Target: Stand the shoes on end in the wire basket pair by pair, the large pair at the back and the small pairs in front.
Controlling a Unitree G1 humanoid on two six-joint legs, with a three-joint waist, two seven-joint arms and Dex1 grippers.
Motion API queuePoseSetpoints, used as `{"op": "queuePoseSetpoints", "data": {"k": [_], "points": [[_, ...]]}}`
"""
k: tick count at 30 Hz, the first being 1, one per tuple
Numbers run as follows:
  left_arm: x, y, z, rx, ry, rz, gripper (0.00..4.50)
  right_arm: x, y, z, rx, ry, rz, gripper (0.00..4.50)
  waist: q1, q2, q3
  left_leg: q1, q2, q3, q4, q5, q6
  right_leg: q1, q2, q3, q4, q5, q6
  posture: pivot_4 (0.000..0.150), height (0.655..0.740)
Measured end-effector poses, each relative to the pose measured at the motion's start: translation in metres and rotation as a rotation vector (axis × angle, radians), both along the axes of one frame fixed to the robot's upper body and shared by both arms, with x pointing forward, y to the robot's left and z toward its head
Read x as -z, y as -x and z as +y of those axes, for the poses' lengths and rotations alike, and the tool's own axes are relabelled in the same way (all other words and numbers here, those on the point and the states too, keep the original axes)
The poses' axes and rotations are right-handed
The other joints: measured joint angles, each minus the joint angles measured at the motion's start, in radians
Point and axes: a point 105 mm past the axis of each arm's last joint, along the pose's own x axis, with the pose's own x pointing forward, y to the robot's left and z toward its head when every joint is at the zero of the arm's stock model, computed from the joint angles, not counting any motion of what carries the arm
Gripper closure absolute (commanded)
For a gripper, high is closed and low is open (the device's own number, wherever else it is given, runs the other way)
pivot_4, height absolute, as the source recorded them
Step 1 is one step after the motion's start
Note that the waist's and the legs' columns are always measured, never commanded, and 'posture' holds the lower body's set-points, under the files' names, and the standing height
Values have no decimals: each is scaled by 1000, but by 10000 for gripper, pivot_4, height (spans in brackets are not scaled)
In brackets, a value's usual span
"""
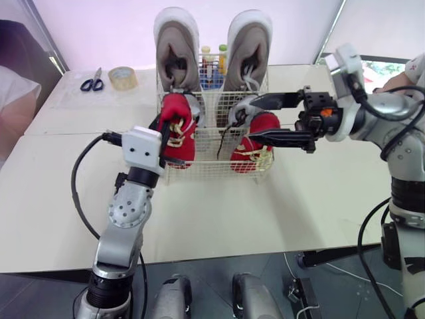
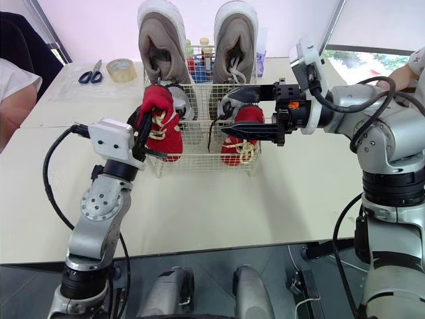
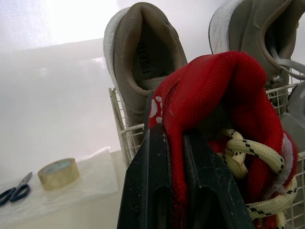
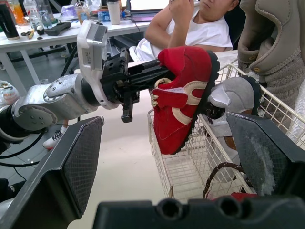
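The wire basket (image 1: 212, 171) stands mid-table. Two large beige shoes (image 1: 176, 46) stand on end at its back, with small grey shoes (image 1: 194, 106) in front of them. My left gripper (image 1: 165, 135) is shut on the heel collar of a small red shoe (image 1: 179, 136), held toe down at the basket's front left corner. I cannot tell whether its toe touches the basket floor. A second red shoe (image 1: 255, 151) stands in the front right. My right gripper (image 1: 251, 119) is open just above that shoe, one finger behind the other, holding nothing.
Scissors (image 1: 93, 81) and a tape roll (image 1: 123, 78) lie at the table's back left. Bottles (image 1: 212, 61) stand behind the basket. A person sits past the left edge (image 1: 13, 100), and a hand (image 1: 397, 80) shows at the far right.
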Motion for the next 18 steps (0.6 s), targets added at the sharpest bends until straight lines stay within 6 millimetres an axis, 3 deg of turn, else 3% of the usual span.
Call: {"op": "queuePoseSetpoints", "data": {"k": [3, 6, 9, 18], "points": [[3, 1, -1, 17, 10, 25, 34470, 1, 0, 0, 1, -1, 2, 0, 0, 0, 0, 0, 0, 0, 0, 0, 0, 0, 0, 0, 0, 0, 0, 1500, 7400], [24, 0, -2, 59, 37, 132, 20308, 2, 0, -1, 4, -2, 7, 0, 0, 0, 0, -1, 0, 0, 0, 0, 0, -1, 0, 0, 0, 0, 0, 1500, 7400], [26, 7, 5, 88, 71, 179, 5840, 4, 0, -2, 3, -2, 12, 0, -1, 0, 0, -1, 0, 0, 0, 0, 0, -1, 0, 0, 0, 0, 0, 1500, 7400], [12, 38, 42, 95, -5, 278, 5840, 8, 4, -3, -29, -18, 53, 0, 1, 0, 0, -1, 1, 0, 0, 0, 0, -1, 1, 0, 0, 0, 0, 1500, 7400]]}}
